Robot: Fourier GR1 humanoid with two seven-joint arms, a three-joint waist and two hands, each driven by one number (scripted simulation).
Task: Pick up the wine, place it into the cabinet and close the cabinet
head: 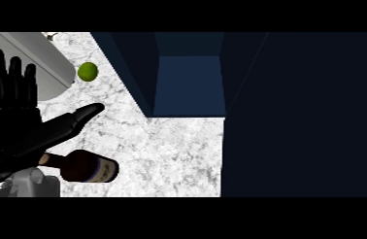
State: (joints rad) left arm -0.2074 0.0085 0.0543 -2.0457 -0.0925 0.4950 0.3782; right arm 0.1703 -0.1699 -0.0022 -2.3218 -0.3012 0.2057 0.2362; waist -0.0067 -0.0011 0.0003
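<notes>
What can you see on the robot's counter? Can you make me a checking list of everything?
Surface: white speckled counter.
Job's things: wine bottle lying on its side at the lower left, its neck partly hidden under the hand; dark blue cabinet open, the bottle not in it.
Clutter: small green round fruit beside a grey object with a rounded corner; I cannot tell what that is.
Hands: left hand open, fingers straight, above the bottle, not curled round it; right hand not in view.
Cables: nothing seen.
Surroundings: large dark panel at the right, perhaps the cabinet's door; cannot tell.
</notes>
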